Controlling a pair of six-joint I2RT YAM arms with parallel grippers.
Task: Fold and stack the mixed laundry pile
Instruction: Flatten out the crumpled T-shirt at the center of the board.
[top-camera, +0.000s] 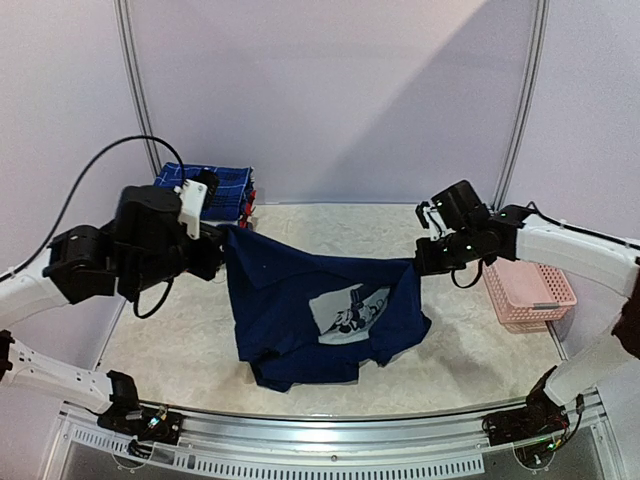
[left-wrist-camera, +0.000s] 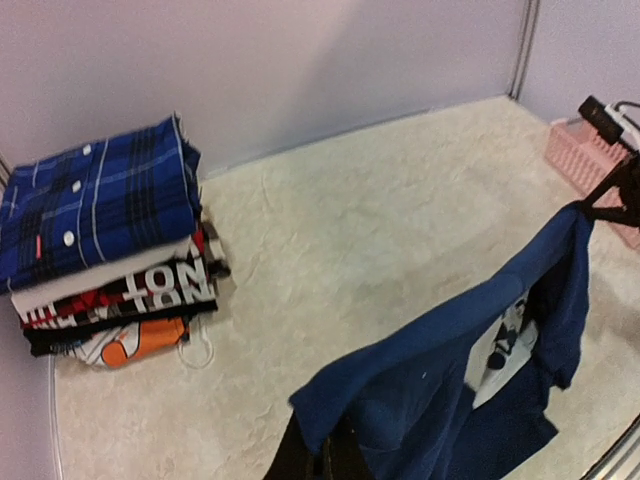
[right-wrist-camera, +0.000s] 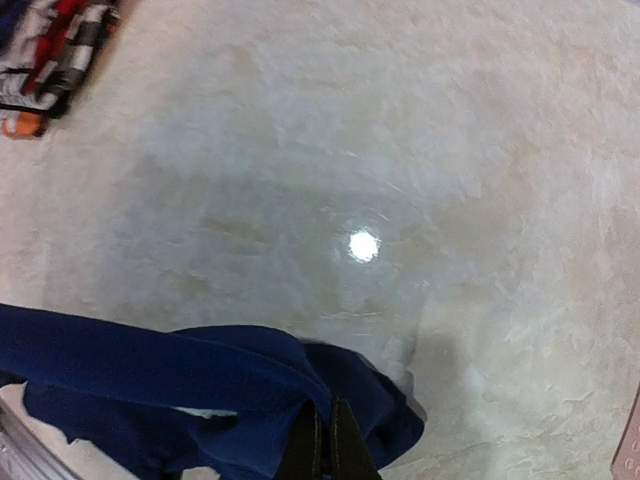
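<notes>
The left fingers (left-wrist-camera: 290, 458) and right fingers (right-wrist-camera: 305, 450) each pinch a top edge of the navy T-shirt (top-camera: 300, 310), spread between them over the worktop (top-camera: 460, 350). The plaid shirt (top-camera: 215, 185) lies folded atop the far-left stack (left-wrist-camera: 120, 300).

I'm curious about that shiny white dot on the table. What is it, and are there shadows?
Right wrist view: the dot is glare, likely a light mirrored in the glossy table, with a dim shadow around it. Top view: a slanted shadow crosses the back wall.
</notes>
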